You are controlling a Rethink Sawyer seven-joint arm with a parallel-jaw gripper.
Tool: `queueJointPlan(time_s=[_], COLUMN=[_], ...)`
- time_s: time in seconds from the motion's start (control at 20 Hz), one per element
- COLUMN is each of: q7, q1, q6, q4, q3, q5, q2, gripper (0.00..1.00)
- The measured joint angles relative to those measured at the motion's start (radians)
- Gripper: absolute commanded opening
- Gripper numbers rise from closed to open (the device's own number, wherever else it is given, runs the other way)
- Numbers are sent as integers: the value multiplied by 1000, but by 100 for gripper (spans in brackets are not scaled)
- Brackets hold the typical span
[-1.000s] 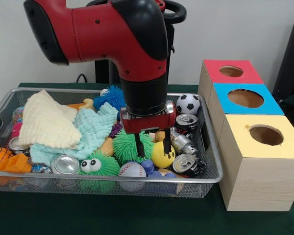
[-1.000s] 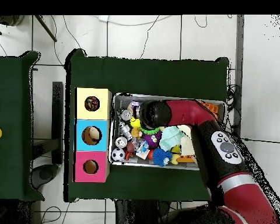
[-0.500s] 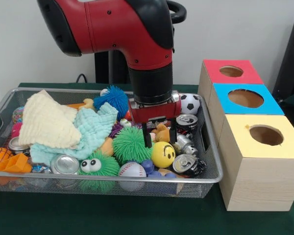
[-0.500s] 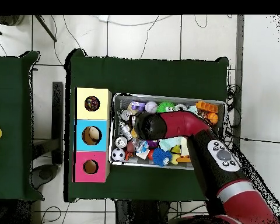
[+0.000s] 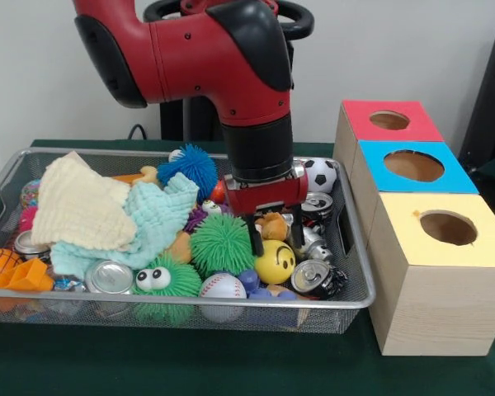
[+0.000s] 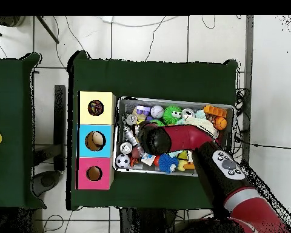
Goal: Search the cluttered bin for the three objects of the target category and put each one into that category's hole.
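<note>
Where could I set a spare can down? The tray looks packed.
The bin is crowded rim to rim with balls, cans and cloths, and the gripper hangs among them. Bare room is the green tabletop in front of the bin, left of the yellow box.

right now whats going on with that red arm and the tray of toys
A red and black robot arm reaches down into the wire mesh bin, which is packed with balls, crushed cans, cloths and fuzzy toys. Its claw is open, fingers spread over a small tan plush toy just behind the yellow smiley ball; it holds nothing. Three wooden boxes stand beside the bin, topped red, blue and yellow, each with a round hole. The overhead view shows something already inside the yellow and blue ones.
</note>
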Motion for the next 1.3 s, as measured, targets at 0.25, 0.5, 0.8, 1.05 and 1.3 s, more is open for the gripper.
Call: queueJointPlan(time_s=[0.25,0.5,0.8,1.05,1.3], q7=[0,0,0,0,0], q1=[-25,-58,-67,-66,-66], q6=[-52,-54,-54,-51,-50], q4=[27,58,104,123,123], q3=[-6,-11,-20,-23,-23], q5=[0,0,0,0,1], q2=[1,-18,-64,-99,-100], gripper=[100,100,100,100,100])
